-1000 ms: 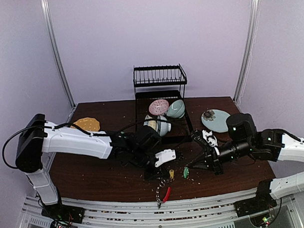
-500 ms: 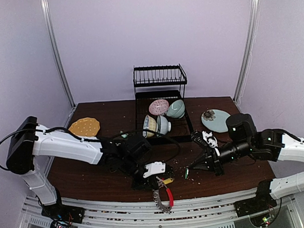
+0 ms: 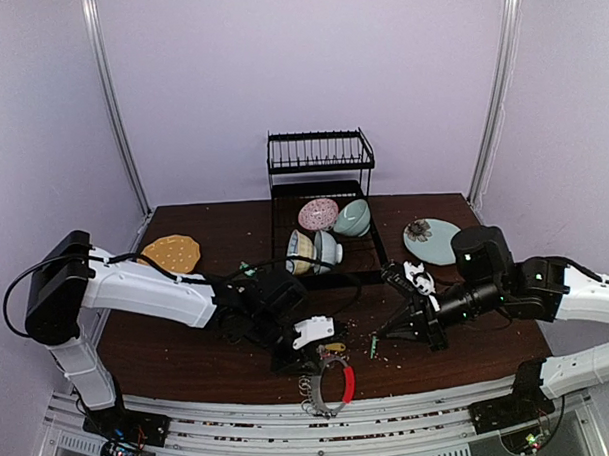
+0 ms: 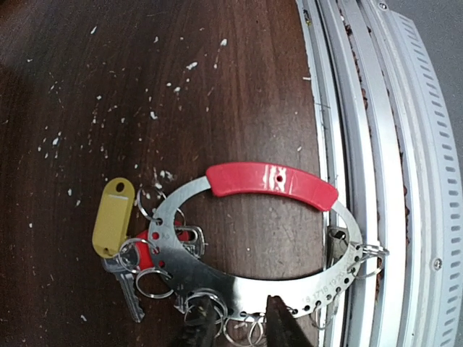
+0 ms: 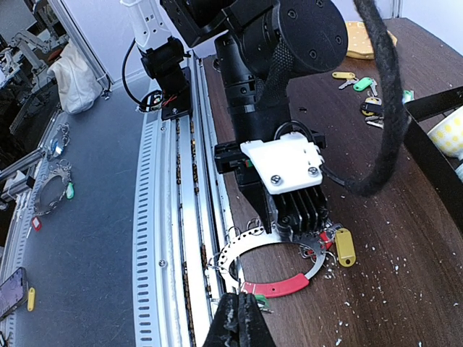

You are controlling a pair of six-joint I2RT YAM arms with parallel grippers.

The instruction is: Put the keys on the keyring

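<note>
Open above the keyring (image 4: 217, 278) at the near edge, left gripper (image 4: 242, 325) is nearer — right gripper (image 5: 237, 318), fingers together, is hovering rightward by green key (image 3: 373, 344).

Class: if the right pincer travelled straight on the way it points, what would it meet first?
Most likely the keyring, near its red sleeve, just ahead of the right pincer and the green-tagged key at its tips, though depth is unclear. The left pincer is open above the ring beyond.

Shiny metal keyring (image 4: 239, 282) with glossy red plastic — dark grained wood table (image 4: 108, 87).
</note>
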